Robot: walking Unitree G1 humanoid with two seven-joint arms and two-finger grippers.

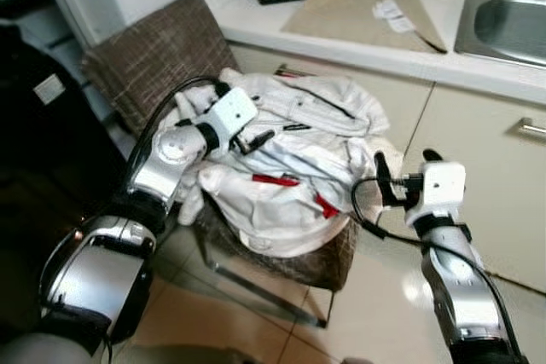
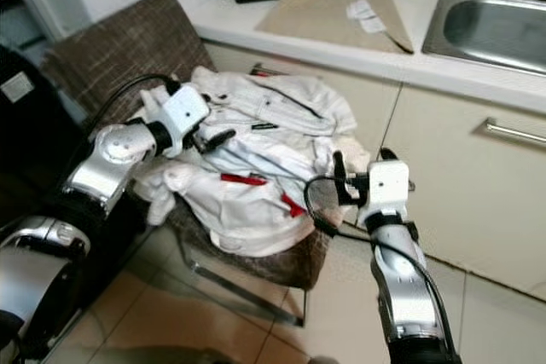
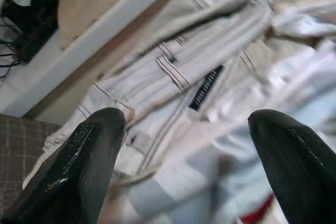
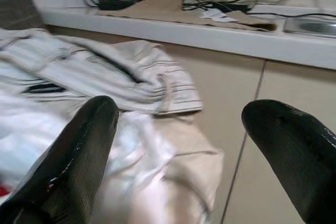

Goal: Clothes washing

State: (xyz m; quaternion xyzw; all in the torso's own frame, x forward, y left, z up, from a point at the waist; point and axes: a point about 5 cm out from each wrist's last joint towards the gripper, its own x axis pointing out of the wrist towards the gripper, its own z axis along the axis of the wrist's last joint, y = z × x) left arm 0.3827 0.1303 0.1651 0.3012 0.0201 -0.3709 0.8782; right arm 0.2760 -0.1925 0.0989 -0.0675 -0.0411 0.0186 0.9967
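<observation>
1. Two hands flank a heap of white clothes (image 1: pixel 290 168) on a brown chair (image 1: pixel 153 57) at mid-frame.
2. Left hand (image 1: pixel 256 140) hovers over the heap's upper left, fingers spread wide, holding nothing.
3. Right hand (image 1: pixel 401 178) sits just beside the heap's right edge, also wide open and unladen.
4. Behind runs the counter (image 1: pixel 358 40) with cabinet doors (image 1: pixel 478 176); tiled floor (image 1: pixel 375 296) lies open at lower right.

Open floor (image 1: pixel 375 296) beside my right gripper (image 1: pixel 401 178) gives passage; cabinet front (image 1: pixel 478 176) and chair (image 1: pixel 153 49) hem the clothes pile (image 1: pixel 290 159).
</observation>
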